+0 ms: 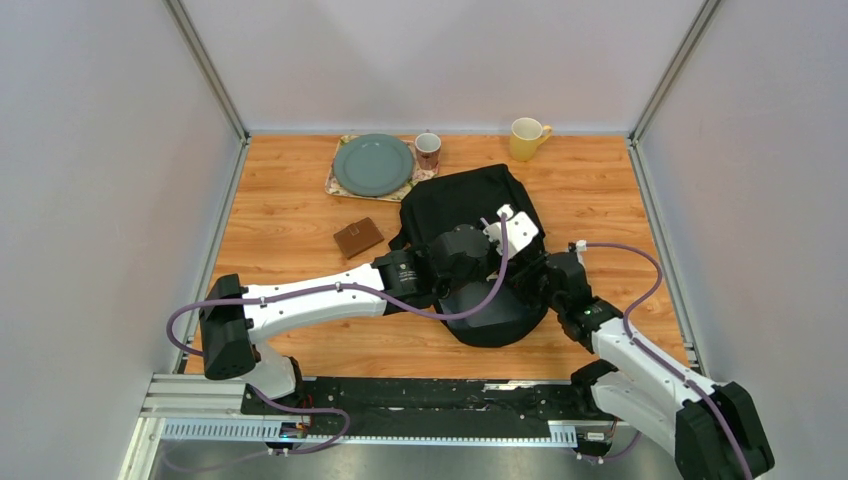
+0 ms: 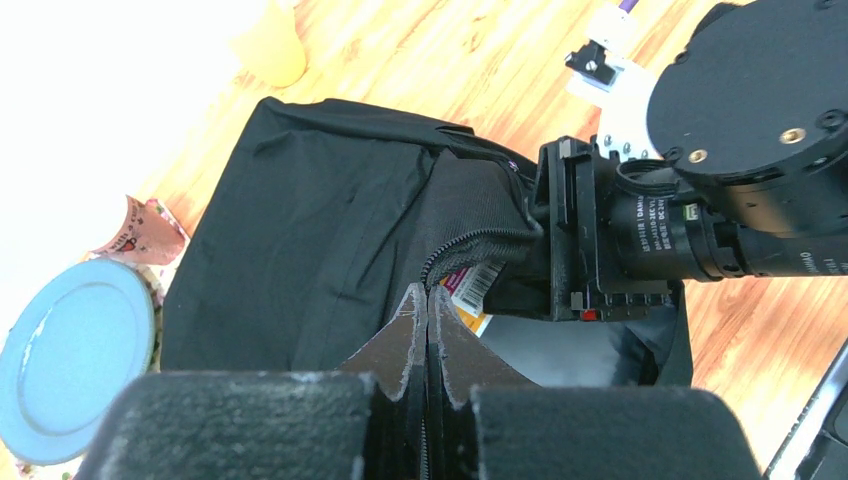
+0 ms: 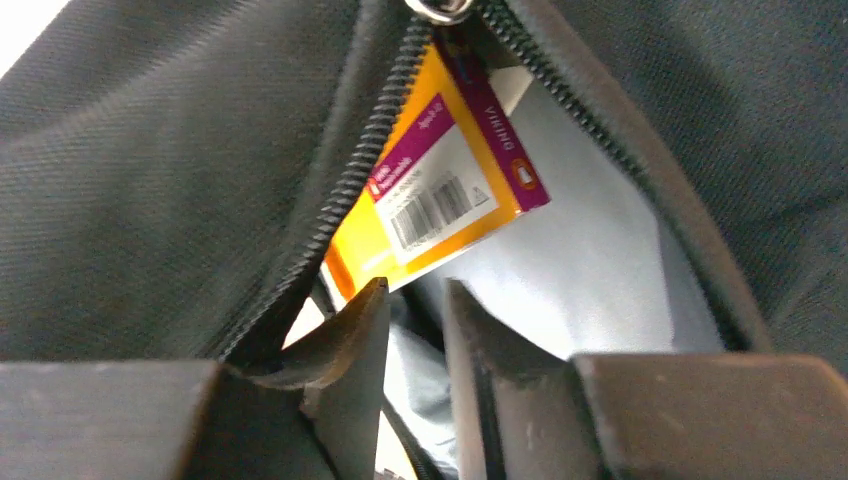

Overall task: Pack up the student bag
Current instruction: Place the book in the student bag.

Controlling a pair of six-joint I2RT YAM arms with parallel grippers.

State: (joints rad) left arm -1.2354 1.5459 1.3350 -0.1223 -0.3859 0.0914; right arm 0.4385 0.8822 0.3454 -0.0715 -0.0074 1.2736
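Top external: both arms converge over the student bag.

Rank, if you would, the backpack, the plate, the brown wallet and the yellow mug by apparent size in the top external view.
1. black backpack
2. grey-green plate
3. brown wallet and yellow mug: these look about alike, so I would not rank them.

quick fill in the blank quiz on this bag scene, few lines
1. The bag is black and its zipper is ___.
2. The book inside it carries a printed ___.
3. The left end effector is fully ___.
4. The larger mug is ___ in colour.
Missing words: open; barcode; shut; yellow.
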